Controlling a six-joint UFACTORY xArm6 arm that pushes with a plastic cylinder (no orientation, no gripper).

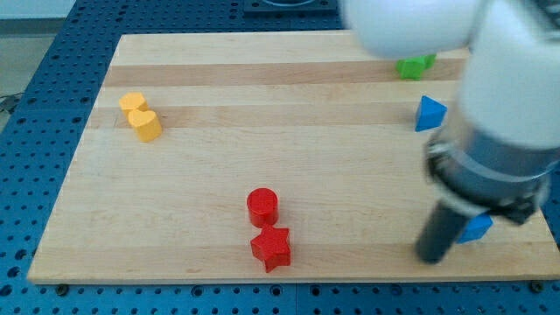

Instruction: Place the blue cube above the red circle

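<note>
My tip (432, 258) rests just left of the blue cube (477, 228); no pincer fitted, state indeterminable. Recommend repositioning behind cube, pushing toward red circle (262, 206).

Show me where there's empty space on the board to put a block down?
The widest bare patch is the middle, between the yellow block on the view's left and the blue triangle on the right, above the red circle. It's crowded at lower right, where my tip sits beside the blue cube, and around the red star.
</note>
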